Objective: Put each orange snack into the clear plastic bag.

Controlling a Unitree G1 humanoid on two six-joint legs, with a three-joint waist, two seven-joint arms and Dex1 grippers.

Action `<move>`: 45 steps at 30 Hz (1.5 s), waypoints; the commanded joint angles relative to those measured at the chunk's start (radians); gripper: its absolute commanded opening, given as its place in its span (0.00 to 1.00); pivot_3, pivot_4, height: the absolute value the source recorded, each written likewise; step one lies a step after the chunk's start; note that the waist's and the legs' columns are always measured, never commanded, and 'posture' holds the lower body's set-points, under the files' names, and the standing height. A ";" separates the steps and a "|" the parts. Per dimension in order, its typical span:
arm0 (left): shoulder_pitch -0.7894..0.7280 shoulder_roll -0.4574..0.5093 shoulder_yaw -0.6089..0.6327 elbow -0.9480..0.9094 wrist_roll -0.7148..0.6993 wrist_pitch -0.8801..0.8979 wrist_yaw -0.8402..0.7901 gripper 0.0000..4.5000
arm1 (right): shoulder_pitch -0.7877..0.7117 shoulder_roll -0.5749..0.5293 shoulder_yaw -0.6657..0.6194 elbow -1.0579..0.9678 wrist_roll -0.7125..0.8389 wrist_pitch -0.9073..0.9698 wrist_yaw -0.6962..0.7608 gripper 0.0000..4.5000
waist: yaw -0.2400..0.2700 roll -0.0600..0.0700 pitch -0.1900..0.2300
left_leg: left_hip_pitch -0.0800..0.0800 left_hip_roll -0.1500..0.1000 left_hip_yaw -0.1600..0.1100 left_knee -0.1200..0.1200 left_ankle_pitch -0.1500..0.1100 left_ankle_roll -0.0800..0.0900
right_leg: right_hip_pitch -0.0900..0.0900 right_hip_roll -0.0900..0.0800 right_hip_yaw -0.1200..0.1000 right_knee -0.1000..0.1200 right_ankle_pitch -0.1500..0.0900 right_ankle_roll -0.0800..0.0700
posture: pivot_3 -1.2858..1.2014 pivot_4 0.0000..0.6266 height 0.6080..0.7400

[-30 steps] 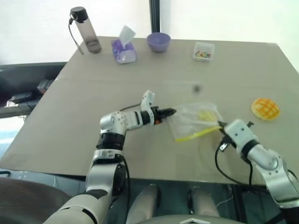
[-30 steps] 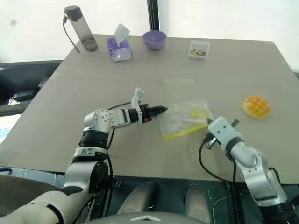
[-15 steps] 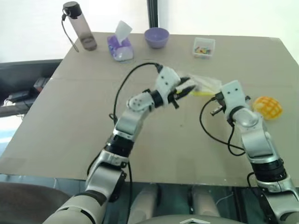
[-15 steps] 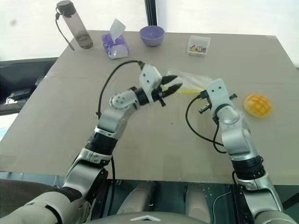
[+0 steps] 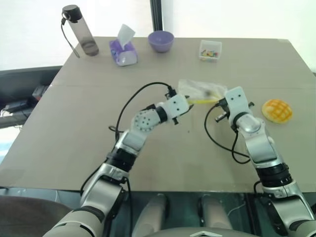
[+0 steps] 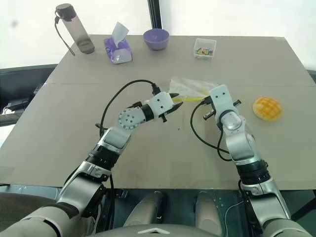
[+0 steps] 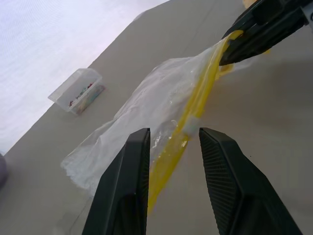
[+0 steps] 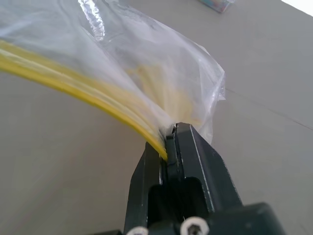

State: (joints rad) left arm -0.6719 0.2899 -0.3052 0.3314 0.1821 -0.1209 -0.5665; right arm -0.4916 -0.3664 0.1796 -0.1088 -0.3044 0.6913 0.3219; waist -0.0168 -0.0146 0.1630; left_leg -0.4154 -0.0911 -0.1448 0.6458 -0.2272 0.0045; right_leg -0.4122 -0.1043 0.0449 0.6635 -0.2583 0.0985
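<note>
L wrist: left hand (image 7: pixel 171 147) astride bag (image 7: pixel 146 112) strip; head cam: bun (image 5: pixel 277 110).

Tan table (image 5: pixel 74 123) with orange snack (image 5: pixel 277 110), bowl (image 5: pixel 161 41)

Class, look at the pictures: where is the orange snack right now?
In the left eye view the orange snack lies on the table toward its right side, just right of the right tool, apart from the clear bag.
</note>
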 commanded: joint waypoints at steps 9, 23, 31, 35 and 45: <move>-0.073 -0.015 0.012 0.092 0.060 -0.103 0.096 0.11 | -0.013 -0.009 -0.015 -0.035 -0.003 -0.020 -0.012 0.00 | 0.000 0.000 0.000 | 0.000 0.000 0.000 0.000 0.000 0.000 | 0.000 0.000 0.000 0.000 0.000 0.000 | 0.52 0.24 1.00; -0.070 -0.021 0.016 0.110 0.069 -0.109 0.088 0.00 | 0.031 -0.019 -0.050 -0.100 0.028 -0.062 -0.012 0.21 | 0.000 0.000 0.000 | 0.000 0.000 0.000 0.001 0.000 0.000 | 0.000 0.000 0.000 0.001 0.000 0.000 | 0.52 0.24 1.00; -0.050 -0.036 0.028 0.078 0.031 -0.067 0.064 0.00 | 0.115 -0.090 -0.111 -0.358 0.057 0.025 0.053 0.52 | -0.003 0.000 0.000 | 0.000 -0.001 0.000 0.002 0.000 0.000 | 0.000 0.000 0.000 0.001 0.000 0.000 | 0.52 0.24 1.00; -0.039 -0.053 0.038 0.055 0.000 -0.020 0.045 0.00 | 0.119 -0.001 -0.183 -0.465 0.158 0.067 0.050 0.32 | -0.003 0.000 0.000 | 0.000 0.000 -0.001 0.002 0.000 0.000 | 0.000 0.000 0.000 0.002 0.000 0.000 | 0.52 0.24 1.00; 0.016 -0.114 0.060 -0.126 -0.117 0.217 -0.017 0.00 | 0.156 0.068 -0.144 -0.420 0.215 0.059 0.022 0.00 | 0.000 0.000 0.000 | 0.000 0.000 -0.001 0.004 0.000 0.000 | 0.001 0.000 0.000 0.004 0.000 0.000 | 0.52 0.24 1.00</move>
State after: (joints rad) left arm -0.6577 0.1822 -0.2701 0.2749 0.0945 0.0636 -0.5767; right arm -0.3345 -0.3015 0.0401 -0.5183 -0.0990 0.7684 0.3560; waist -0.0169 -0.0144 0.1627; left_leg -0.4155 -0.0916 -0.1455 0.6497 -0.2272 0.0046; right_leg -0.4116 -0.1045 0.0446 0.6671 -0.2583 0.0986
